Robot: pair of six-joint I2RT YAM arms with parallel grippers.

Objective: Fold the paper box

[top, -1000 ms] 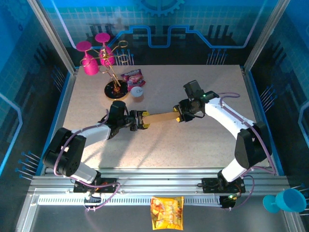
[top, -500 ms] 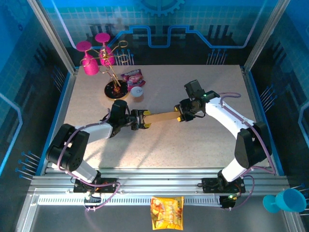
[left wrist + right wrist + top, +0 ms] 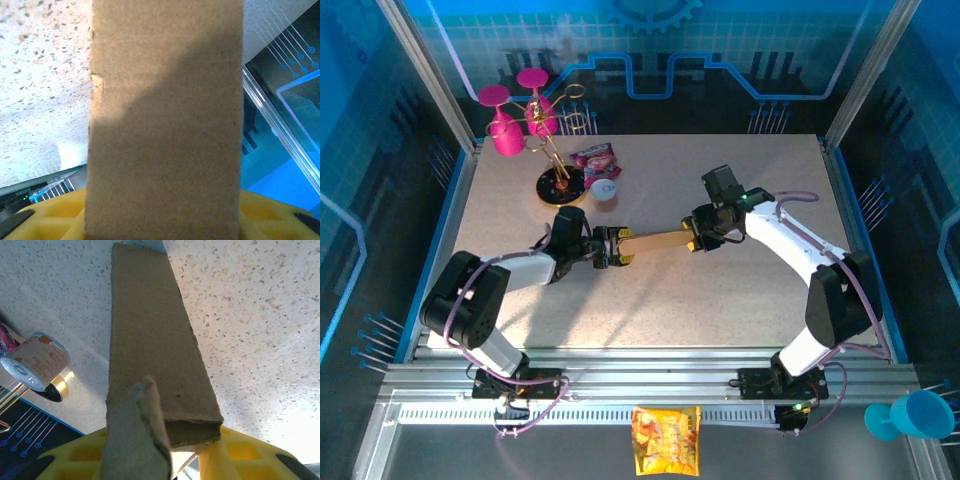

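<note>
Left tool (image 3: 610, 248): closed on the left end of the paper box (image 3: 655, 241). In its wrist view the cardboard rises from between its yellow fingers (image 3: 50, 220).
Right tool (image 3: 698, 238): clamped on the box's right end, with a bent flap poking out between its yellow fingers (image 3: 240, 455).
Change: since a second ago, the left arm's shoulder and elbow have swung slightly toward the centre. Its tool sits a touch farther up the counter. The right arm and the box look almost unmoved.
Counter (image 3: 750, 300): pale, speckled, stone-look surface, rectangular.
Paper box: a long, narrow, hollow box of plain brown cardboard, matte and fibrous. It spans between the two tools at mid-counter; it is held clear of the surface.
Rack (image 3: 563, 184): round black base and thin gold wire, with glossy pink glasses (image 3: 508, 135) hung on it.
Can (image 3: 605, 190): small cylinder with a pale lid, just beside the rack's base.
</note>
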